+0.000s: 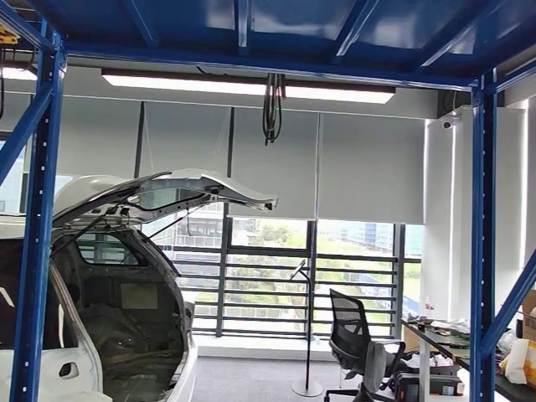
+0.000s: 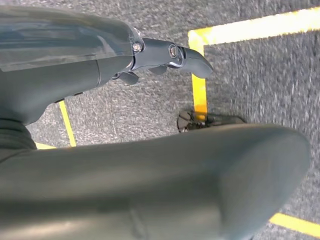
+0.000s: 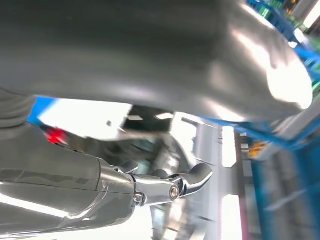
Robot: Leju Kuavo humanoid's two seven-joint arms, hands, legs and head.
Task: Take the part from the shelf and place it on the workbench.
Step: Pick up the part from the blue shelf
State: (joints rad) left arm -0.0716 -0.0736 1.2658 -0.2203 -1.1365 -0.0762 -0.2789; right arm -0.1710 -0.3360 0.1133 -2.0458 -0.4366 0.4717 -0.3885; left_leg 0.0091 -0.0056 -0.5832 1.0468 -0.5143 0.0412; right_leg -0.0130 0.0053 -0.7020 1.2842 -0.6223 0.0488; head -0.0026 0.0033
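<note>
**Both hands free, part not located**

Head view: one white car body (image 1: 95, 276) with hatch raised, two blue frame uprights (image 1: 34, 234), one office chair (image 1: 354, 343), one cluttered worktop (image 1: 442, 339) at right. Cannot tell which item is the part. Left hand (image 2: 162, 55) hangs over grey floor (image 2: 256, 80) with yellow lines, fingers extended, holding nothing. Right hand (image 3: 166, 187) likewise released, touching nothing; background blurred.

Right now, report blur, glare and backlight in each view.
Head view: sharp, but bright windows backlight the car body. Left wrist view: left hand soft, yellow floor line slightly smeared. Right wrist view: heavy motion blur, glare blown out on the right hand.
</note>
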